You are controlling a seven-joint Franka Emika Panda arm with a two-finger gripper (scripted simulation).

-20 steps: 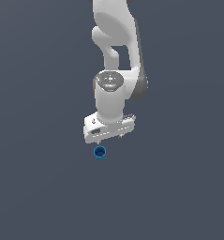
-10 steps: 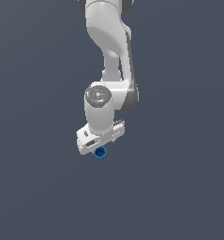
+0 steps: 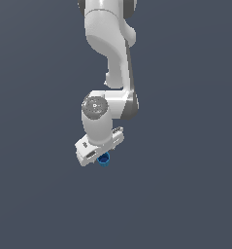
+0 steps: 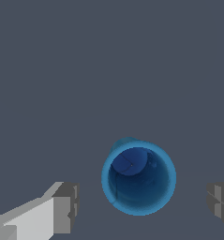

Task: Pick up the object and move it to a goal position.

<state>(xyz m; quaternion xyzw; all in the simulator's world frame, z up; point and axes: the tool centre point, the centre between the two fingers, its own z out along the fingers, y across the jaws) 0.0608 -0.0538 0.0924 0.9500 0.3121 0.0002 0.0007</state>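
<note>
The object is a small bright blue cup (image 3: pixel 104 159) standing upright on the dark grey floor, partly hidden under the white hand in the exterior view. In the wrist view I look straight down into its darker hollow top (image 4: pixel 138 177). My gripper (image 4: pixel 144 206) is open. Its two grey fingertips (image 4: pixel 66 207) stand on either side of the cup with clear gaps, not touching it. In the exterior view the gripper (image 3: pixel 101 156) sits right above the cup, and its fingers are mostly hidden by the hand.
The white arm (image 3: pixel 110 53) reaches down from the top of the exterior view. Plain dark grey floor (image 3: pixel 185 194) lies all around the cup. No goal marker shows.
The arm has swung and come down over the cup. The hand has turned and now covers part of the cup. The cup has stayed in place.
</note>
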